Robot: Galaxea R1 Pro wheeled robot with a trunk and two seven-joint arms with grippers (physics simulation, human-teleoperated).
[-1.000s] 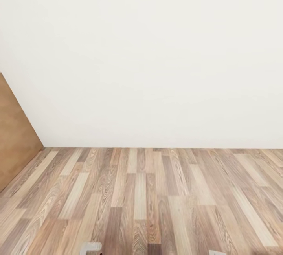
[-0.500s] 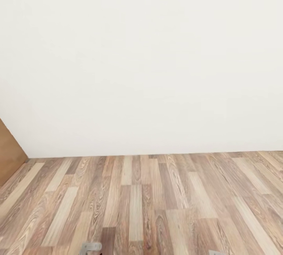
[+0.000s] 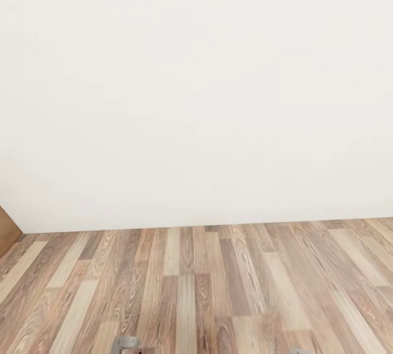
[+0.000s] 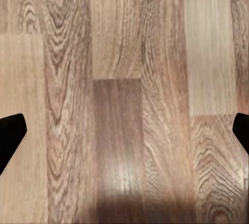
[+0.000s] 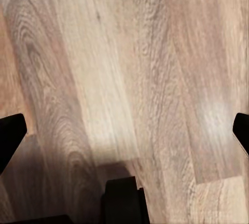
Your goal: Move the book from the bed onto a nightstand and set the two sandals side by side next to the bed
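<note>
Wood plank floor (image 3: 218, 288) meets a white wall (image 3: 196, 92); both grippers' jaws are spread over bare planks.

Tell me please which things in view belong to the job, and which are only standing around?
Belonging to the job:
- left gripper, open, holding nothing
- right gripper, open, holding nothing

Only surroundings:
- white wall
- plank floor
- brown door
</note>
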